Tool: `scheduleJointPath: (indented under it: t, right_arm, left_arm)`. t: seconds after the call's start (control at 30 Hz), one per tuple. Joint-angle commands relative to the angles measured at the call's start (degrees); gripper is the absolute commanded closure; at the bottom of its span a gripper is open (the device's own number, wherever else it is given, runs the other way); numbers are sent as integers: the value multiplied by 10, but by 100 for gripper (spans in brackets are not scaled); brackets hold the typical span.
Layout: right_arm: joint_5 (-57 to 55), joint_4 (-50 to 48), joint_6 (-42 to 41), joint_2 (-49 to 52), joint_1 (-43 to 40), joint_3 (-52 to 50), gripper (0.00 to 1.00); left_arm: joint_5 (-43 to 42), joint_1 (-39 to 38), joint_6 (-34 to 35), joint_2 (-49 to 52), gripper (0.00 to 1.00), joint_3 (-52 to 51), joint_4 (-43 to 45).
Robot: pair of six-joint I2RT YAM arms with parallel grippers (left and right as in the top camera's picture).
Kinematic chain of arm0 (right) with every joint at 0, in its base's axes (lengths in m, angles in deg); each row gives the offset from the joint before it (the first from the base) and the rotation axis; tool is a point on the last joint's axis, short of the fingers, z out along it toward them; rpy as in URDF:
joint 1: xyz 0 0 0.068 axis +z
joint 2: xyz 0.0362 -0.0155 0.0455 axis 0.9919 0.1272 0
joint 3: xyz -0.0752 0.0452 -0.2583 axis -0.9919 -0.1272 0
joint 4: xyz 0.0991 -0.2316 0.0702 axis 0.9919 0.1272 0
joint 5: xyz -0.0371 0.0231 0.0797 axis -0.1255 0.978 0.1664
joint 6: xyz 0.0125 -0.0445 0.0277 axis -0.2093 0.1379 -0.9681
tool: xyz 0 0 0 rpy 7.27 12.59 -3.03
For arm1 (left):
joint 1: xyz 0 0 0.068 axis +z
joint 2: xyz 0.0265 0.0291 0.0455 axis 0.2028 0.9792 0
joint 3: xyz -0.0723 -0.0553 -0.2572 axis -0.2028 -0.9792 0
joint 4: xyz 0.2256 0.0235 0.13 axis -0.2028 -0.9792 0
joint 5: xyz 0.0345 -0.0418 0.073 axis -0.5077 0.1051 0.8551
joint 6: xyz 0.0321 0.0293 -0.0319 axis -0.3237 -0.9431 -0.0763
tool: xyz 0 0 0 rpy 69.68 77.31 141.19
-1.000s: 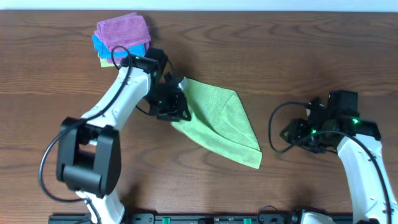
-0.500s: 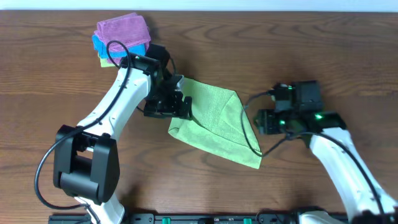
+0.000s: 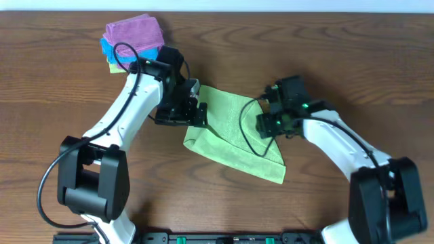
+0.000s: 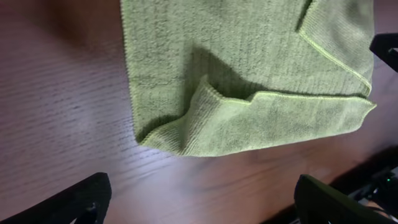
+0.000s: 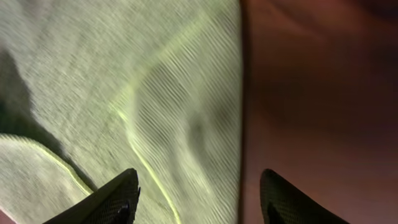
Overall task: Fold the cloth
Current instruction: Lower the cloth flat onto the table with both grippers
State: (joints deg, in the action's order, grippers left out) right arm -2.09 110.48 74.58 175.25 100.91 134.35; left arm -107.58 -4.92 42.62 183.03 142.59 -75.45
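**A:** Overhead, how many cloths?
**B:** One green cloth, partly folded, in the middle of the worktop. There's also one stack of three folded ones at the far left: purple, blue, yellow-green.
**A:** Grippers?
**B:** Two. The left gripper is at the cloth's left edge and the right gripper is over its right edge.
**A:** Left wrist view?
**B:** Two fingers spread wide with nothing between them. One folded corner lies ahead.
**A:** Right wrist?
**B:** Also spread wide, above the cloth's hem, gripping nothing

Green cloth, folded, on table
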Motion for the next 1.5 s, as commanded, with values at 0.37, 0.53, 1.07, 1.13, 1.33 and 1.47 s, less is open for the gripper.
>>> scheduleJointPath:
  t: [0.37, 0.53, 1.07, 1.13, 1.33, 1.47]
  right_arm:
    - [-29, -29, 13, 82, 62, 38, 41]
    - [-40, -42, 7, 87, 64, 38, 52]
    - [-51, -50, -14, 87, 71, 40, 99]
    - [-79, -42, -29, 85, 71, 47, 99]
    - [-172, 1, -31, 83, 69, 95, 99]
    - [-226, 10, -30, 83, 62, 118, 99]
  left_arm:
    - [5, 9, 3, -9, 5, 6, -13]
    - [5, 9, 3, -9, 5, 6, -21]
    - [5, 9, 3, -9, 5, 6, -21]
    - [5, 9, 3, -9, 5, 6, -22]
    - [5, 9, 3, -9, 5, 6, -22]
    - [5, 10, 3, -9, 5, 6, -21]
